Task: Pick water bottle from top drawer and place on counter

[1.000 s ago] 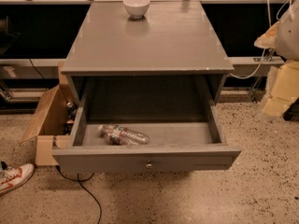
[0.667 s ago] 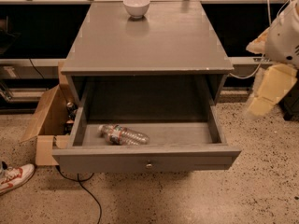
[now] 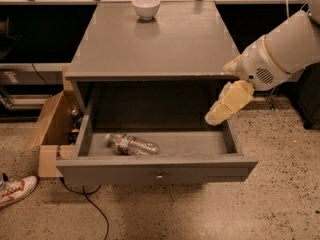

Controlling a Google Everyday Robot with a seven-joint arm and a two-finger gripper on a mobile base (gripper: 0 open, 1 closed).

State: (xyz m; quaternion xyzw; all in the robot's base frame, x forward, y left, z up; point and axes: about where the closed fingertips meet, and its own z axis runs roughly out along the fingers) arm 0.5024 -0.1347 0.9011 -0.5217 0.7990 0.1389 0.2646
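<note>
A fat white robot arm [image 3: 287, 41] with a pale yellow tool [image 3: 215, 117].
The arm is round and smooth like a big white tube, with a cream ring around it where two parts meet. Its end is a white rounded lump with a small patch of little dark slots on its side. The tool sticks out from that lump, a blocky cream-yellow piece with soft corners, thinner at the tip. It is over the right end of the top drawer [image 3: 155, 176].

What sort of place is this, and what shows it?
Probably a robot lab or workshop: speckled floor, cardboard box and stray shoe beside the counter. The gripper hangs above the right end of the top drawer.
</note>
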